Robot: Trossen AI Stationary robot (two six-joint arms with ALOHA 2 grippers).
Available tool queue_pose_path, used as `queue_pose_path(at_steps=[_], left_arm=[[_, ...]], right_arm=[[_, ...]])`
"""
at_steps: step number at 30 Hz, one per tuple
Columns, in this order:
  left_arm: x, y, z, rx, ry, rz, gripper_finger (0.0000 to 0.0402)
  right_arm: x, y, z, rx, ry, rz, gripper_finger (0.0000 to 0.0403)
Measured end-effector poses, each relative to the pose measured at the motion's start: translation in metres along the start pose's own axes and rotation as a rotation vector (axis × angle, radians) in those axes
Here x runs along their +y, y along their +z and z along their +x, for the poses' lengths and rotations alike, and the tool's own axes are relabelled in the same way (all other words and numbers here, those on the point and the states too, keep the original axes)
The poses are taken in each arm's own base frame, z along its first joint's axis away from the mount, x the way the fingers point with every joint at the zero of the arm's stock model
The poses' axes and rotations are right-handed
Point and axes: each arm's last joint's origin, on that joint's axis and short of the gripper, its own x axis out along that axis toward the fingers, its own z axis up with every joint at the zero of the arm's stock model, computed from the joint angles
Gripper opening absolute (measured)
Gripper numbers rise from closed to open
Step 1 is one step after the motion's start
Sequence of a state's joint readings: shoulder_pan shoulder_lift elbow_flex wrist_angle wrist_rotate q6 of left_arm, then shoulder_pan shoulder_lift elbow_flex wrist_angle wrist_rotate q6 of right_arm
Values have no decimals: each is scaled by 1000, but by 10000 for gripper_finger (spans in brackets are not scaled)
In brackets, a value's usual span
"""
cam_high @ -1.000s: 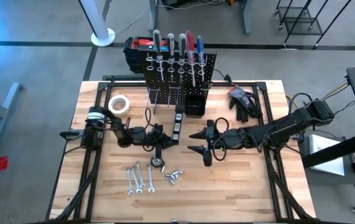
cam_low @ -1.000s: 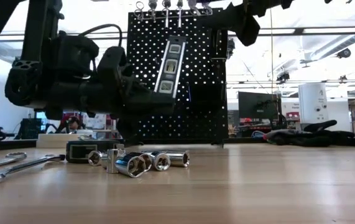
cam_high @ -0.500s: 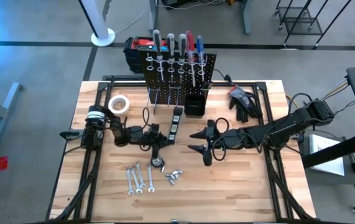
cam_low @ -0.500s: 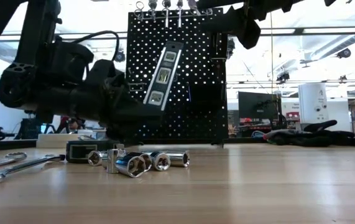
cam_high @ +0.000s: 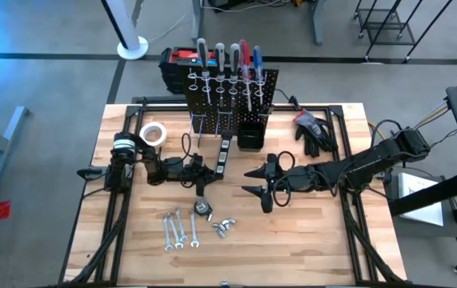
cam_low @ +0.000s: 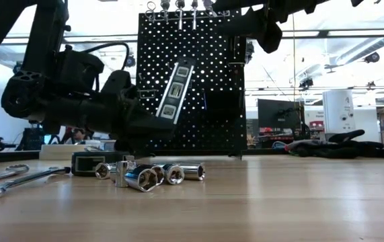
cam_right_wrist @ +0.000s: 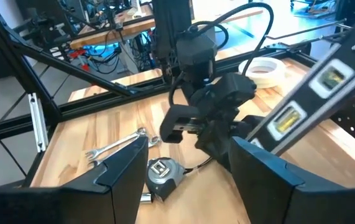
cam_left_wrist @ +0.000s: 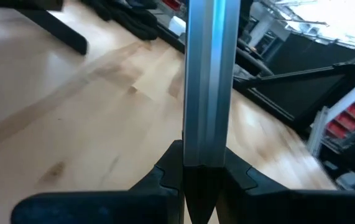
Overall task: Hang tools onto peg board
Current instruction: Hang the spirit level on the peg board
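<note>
My left gripper (cam_high: 202,173) is shut on a small black level (cam_high: 225,152) with yellow vials, held in front of the black peg board (cam_high: 232,92). The level also shows in the low view (cam_low: 175,91) and the right wrist view (cam_right_wrist: 308,102). Several screwdrivers (cam_high: 226,60) hang in the board's top rings. My right gripper (cam_high: 258,186) is open and empty, right of the level. Wrenches (cam_high: 176,228), sockets (cam_high: 224,228) and a tape measure (cam_high: 202,210) lie flat on the table near the front. My left gripper pinches the level's near end (cam_left_wrist: 205,158) between its two fingers (cam_left_wrist: 165,177), which lie on its two broad sides. The fingers come from the table's left, slanting slightly downward. The level is clear of the table and slants up from the fingers toward the peg board.
A white tape roll (cam_high: 154,133) lies at the far left. Black gloves (cam_high: 312,128) lie at the far right. A black bin (cam_high: 250,136) stands at the board's foot. A black-and-red case (cam_high: 178,62) stands behind the board.
My left gripper has gone a little toward the table's left edge with the level. The level has tipped further off upright and its top end has come lower, still clear of the table.
</note>
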State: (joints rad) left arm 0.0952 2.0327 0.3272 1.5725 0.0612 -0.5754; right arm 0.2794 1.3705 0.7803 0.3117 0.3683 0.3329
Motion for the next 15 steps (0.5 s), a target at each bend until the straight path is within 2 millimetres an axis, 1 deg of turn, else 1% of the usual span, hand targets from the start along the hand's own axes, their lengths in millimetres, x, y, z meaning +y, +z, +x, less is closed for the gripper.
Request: queue_pose_path(at_steps=[4, 6, 15], left_arm=[[0, 1, 1, -1, -6, -33, 34], [0, 2, 3, -5, -10, -56, 43], [0, 4, 6, -25, 5, -52, 157]], right_arm=[[0, 0, 0, -1, 0, 1, 210], [0, 0, 0, -4, 2, 2, 211], [1, 0, 0, -6, 5, 11, 221]])
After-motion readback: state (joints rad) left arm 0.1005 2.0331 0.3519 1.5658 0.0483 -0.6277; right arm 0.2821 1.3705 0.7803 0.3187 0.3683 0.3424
